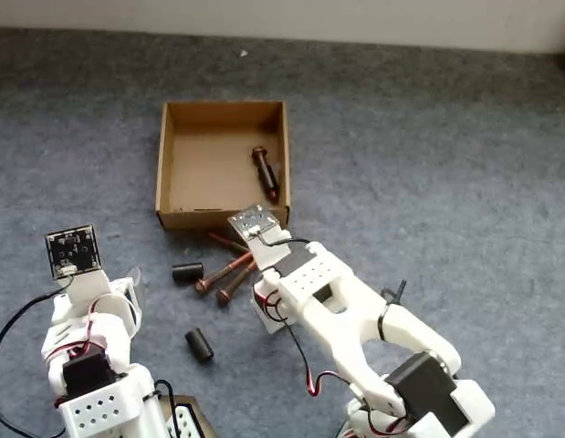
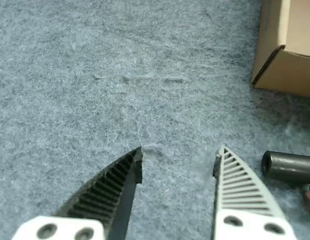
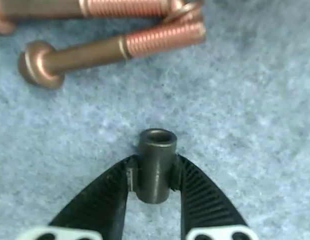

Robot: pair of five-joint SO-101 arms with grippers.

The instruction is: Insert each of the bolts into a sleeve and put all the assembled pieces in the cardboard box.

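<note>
The right gripper [image 3: 155,161] is clamped around a short dark metal sleeve [image 3: 156,167], near three copper-coloured bolts [image 3: 112,50] lying around the high view's centre. The left gripper [image 2: 179,155], at lower left, gapes wide and holds nothing. An open brown cardboard box [image 1: 172,164], at upper centre, holds one assembled piece [image 1: 266,173].

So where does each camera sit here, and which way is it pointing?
High view: fixed above, looking down on the cardboard box, bolts, left arm and right arm.
Left wrist view: on its arm, facing the table past the open left gripper, box corner beyond.
Right wrist view: on its arm, looking down past the right gripper, shut on a sleeve.
Shared: high and right wrist views both show the bolts.
</note>
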